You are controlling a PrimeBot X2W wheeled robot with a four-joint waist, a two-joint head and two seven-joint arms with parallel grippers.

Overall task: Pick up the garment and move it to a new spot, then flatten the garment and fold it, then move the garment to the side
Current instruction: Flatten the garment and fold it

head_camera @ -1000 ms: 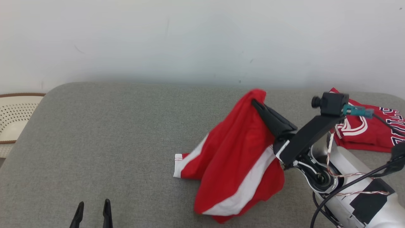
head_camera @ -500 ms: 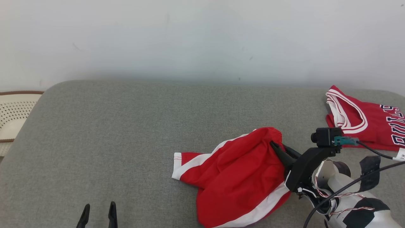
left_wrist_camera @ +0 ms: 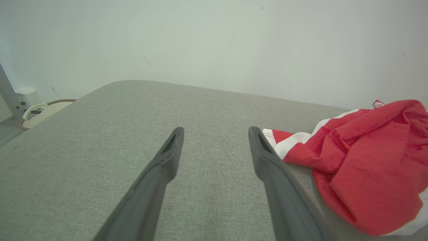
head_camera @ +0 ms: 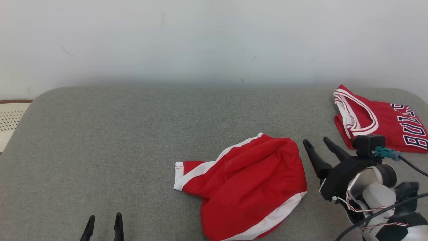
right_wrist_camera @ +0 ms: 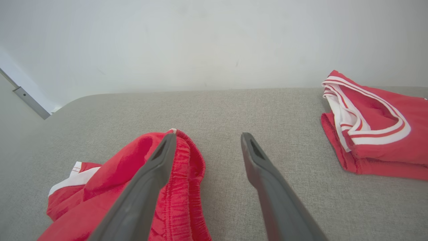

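The garment (head_camera: 247, 187) is a pair of red shorts with white side stripes, lying crumpled on the grey padded surface (head_camera: 133, 134), right of centre. My right gripper (head_camera: 316, 143) hovers open just to its right, holding nothing. In the right wrist view the shorts' elastic waistband (right_wrist_camera: 182, 180) lies under and beside the left finger of the right gripper (right_wrist_camera: 207, 137). At the bottom left, my left gripper (head_camera: 103, 219) stands open and empty. Its wrist view shows the left gripper (left_wrist_camera: 215, 130) open over bare fabric, with the shorts (left_wrist_camera: 364, 160) off to the right.
A folded red jersey (head_camera: 378, 122) with white trim and dark lettering lies at the far right, also seen as the jersey (right_wrist_camera: 374, 134) in the right wrist view. A perforated cream basket (head_camera: 10, 120) sits beyond the left edge. A pale wall (head_camera: 214, 40) runs behind.
My right gripper lowered the shorts onto the surface, opened and let them go, then drew back to the right. The head camera shifted slightly. The left gripper stayed still.
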